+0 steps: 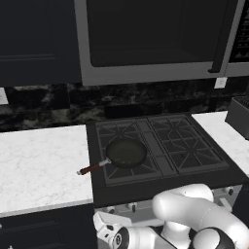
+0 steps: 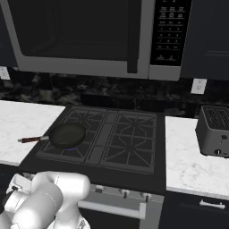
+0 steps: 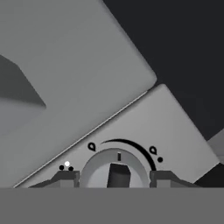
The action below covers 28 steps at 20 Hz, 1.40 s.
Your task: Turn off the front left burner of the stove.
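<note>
Knob (image 3: 114,171) is sitting right at the hand camera, round and silver on the stove's silver front panel (image 3: 144,127), with a dark arc and small flame marks printed around its top. My gripper (image 3: 114,177) is straddling it: one dark fingertip (image 3: 65,177) is showing on each side of the knob, jaws partly apart. I can't tell whether the pads are actually pressing on it or just flanking it, so grip state is unclear.

Arm (image 1: 194,219) is folding low in front of the stove (image 1: 160,146), with the white links bunching below the cooktop's front edge in both base views.

Front left burner (image 1: 127,163) is the near-left quarter of the black grate. A dark frying pan (image 1: 126,152) is sitting on it, with its red-brown handle (image 1: 90,168) sticking out past the cooktop's left edge over the white marble counter (image 1: 39,165). In the right base view I'm seeing a faint blue glint under the pan's near rim, at the front left burner (image 2: 67,147).

Small round knobs (image 2: 123,193) are lining the front panel under the cooktop's front edge, with the pale bar handle (image 2: 112,209) below them.

Microwave (image 2: 89,36) is hanging above the stove against the dark backsplash. A grey toaster (image 2: 214,130) is sitting on the marble counter off the cooktop's right edge, near the back.
</note>
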Tool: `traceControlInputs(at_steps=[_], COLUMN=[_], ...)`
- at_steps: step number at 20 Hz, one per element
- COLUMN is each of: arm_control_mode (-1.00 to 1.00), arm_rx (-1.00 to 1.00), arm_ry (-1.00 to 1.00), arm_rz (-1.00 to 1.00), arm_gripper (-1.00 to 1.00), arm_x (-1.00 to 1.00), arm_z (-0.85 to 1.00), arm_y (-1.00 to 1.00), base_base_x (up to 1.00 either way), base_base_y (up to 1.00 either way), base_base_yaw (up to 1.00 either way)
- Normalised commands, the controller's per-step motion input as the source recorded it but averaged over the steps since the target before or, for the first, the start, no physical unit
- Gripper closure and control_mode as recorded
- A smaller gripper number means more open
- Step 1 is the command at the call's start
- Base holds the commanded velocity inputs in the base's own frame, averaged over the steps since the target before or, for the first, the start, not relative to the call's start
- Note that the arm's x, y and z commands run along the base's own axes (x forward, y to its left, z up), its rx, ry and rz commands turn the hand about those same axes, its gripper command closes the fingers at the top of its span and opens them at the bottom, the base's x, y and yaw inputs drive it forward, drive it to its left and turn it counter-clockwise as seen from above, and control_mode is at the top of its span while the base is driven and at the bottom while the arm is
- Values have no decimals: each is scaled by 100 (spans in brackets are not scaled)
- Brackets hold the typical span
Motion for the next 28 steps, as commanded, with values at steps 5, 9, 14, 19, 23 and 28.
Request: traceControlInputs(at_steps=[5, 9, 14, 19, 23, 28], arm_control_mode=[-100, -100, -100, -100, -100, -100], arm_rx=[22, 16, 20, 46, 58, 58], arm_ry=[3, 22, 19, 0, -2, 0], arm_rz=[0, -4, -10, 0, -13, -27], arm_gripper=[100, 100, 100, 100, 100, 100], arm_x=[-1, 0, 0, -23, -8, 0], arm_z=[0, 5, -4, -54, -60, -35], arm_y=[19, 33, 49, 21, 31, 43], base_base_x=[0, 0, 0, 0, 0, 0], base_base_y=[0, 0, 0, 0, 0, 0], base_base_yaw=[0, 0, 0, 0, 0, 0])
